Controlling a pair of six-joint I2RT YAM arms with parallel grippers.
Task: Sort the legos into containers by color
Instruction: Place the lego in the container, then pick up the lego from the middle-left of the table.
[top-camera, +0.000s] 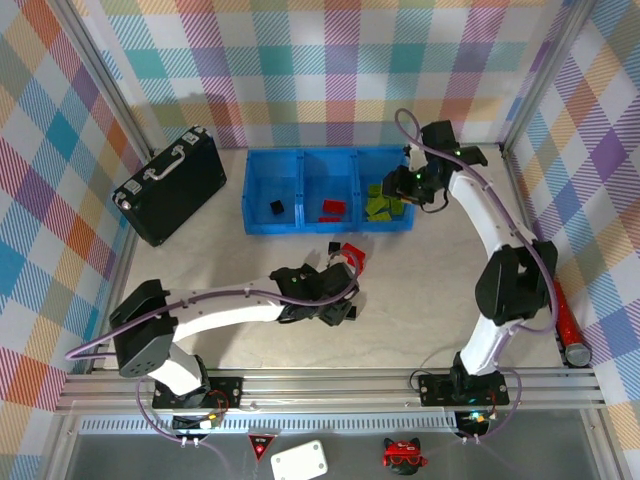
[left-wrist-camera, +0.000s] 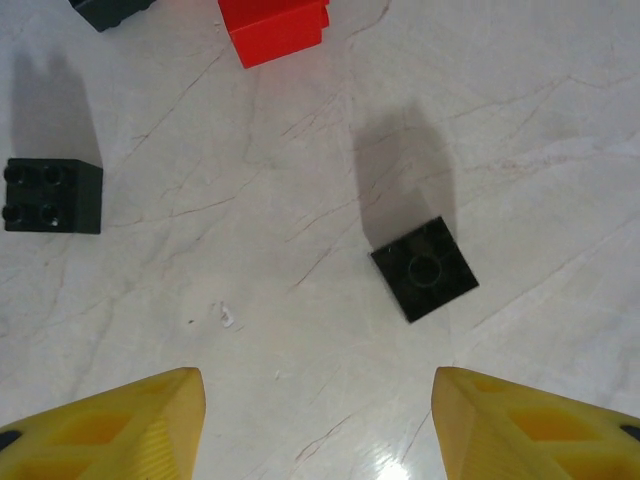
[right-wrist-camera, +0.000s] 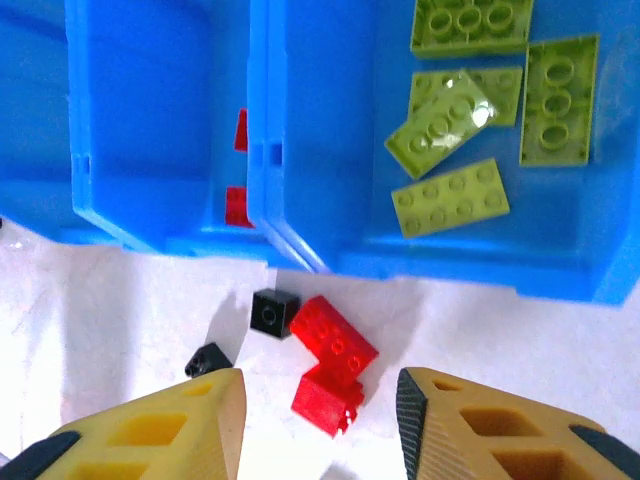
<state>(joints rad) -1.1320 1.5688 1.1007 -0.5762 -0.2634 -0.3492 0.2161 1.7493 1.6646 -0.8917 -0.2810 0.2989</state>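
The blue tray (top-camera: 262, 190) lies at the back of the table. Its left compartment holds a black cube (top-camera: 276, 207), the middle one two red bricks (top-camera: 333, 208), the right one several lime-green bricks (right-wrist-camera: 460, 110). On the table before the tray (right-wrist-camera: 330, 120) lie two red bricks (right-wrist-camera: 335, 340) and black cubes (right-wrist-camera: 273, 312). My left gripper (left-wrist-camera: 318, 425) hangs open just above the table, short of an upturned black cube (left-wrist-camera: 425, 268); a studded black cube (left-wrist-camera: 52, 196) and a red brick (left-wrist-camera: 275, 25) lie farther off. My right gripper (right-wrist-camera: 320, 420) is open and empty, up by the green compartment (top-camera: 385, 207).
A black briefcase (top-camera: 170, 185) with a silver handle lies left of the tray. A red cylinder (top-camera: 572, 320) lies along the right frame rail. Plaid walls close in the table on three sides. Bare tabletop stretches between the arms at the front.
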